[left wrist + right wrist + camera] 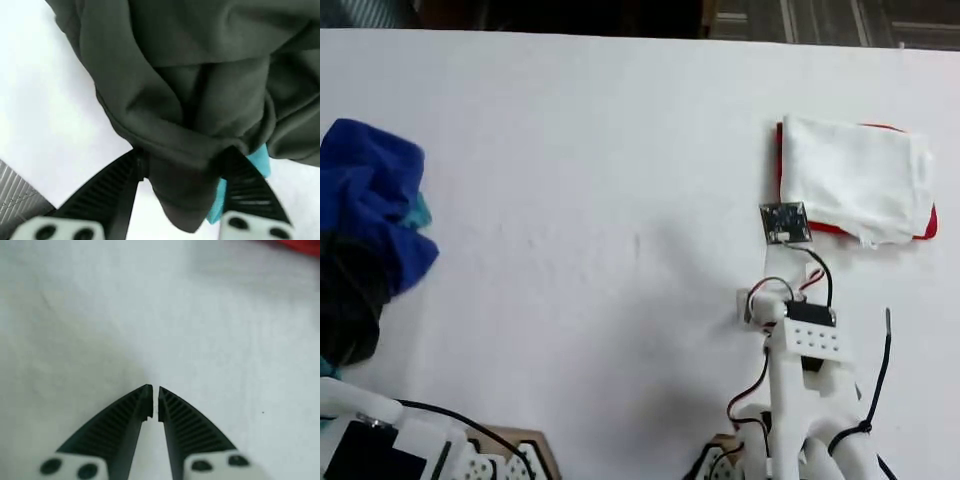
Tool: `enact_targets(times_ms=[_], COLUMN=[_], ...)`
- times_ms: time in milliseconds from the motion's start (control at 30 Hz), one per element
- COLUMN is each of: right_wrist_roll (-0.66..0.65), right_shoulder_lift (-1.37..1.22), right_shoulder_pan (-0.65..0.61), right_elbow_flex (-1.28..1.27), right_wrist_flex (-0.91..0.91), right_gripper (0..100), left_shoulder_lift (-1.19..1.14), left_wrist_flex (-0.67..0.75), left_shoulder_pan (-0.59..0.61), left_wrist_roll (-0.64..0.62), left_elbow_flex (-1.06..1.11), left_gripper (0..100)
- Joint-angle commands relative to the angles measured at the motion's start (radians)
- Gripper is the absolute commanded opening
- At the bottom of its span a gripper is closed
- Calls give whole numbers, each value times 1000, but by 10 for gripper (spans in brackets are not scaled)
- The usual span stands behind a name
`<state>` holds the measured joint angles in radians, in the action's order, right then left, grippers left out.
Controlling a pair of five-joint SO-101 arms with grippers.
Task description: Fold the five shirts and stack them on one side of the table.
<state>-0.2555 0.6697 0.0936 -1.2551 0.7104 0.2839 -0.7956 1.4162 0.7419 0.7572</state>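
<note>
The white shirt lies folded flat on the worktop. The red shirt lies directly under the white shirt, also folded, and only its edge comes out around the white one. These two make one stack.

The other shirts are well apart from the white shirt, in a loose pile at the opposite side of the worktop. In this pile the blue shirt is crumpled on the far part. The dark shirt lies against it on the near part. A bit of teal cloth shows on the side of the pile that faces the white shirt.

The left gripper is at this pile, far from the white shirt. Its jaws stand wide and hold a thick bunch of the dark shirt between them. The cloth presses on both fingers, and the teal cloth touches one finger.

The right gripper is just beside the white shirt, at the near corner of the stack. It points down over the bare worktop. Its jaws are closed, with only a thin slit between the tips, and they hold nothing.
</note>
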Motion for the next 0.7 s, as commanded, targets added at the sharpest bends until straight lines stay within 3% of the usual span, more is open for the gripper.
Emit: enact_targets(times_ms=[0, 67, 267, 667], right_wrist_roll=[2, 2, 2, 2], right_shoulder_lift=[27, 27, 27, 27], right_shoulder_pan=[-8, -8, -8, -8], right_elbow_flex=[5, 5, 5, 3], right_wrist_flex=[-10, -10, -12, -12], right_gripper=[27, 27, 27, 27], left_shoulder_lift=[34, 38, 41, 41], left_wrist_flex=[17, 9, -89, -773], left_shoulder_pan=[11, 5, -66, -425], left_wrist_roll=[-12, -12, -21, -282], left_elbow_flex=[-4, 2, -36, -599], left_gripper=[4, 47, 24, 24])
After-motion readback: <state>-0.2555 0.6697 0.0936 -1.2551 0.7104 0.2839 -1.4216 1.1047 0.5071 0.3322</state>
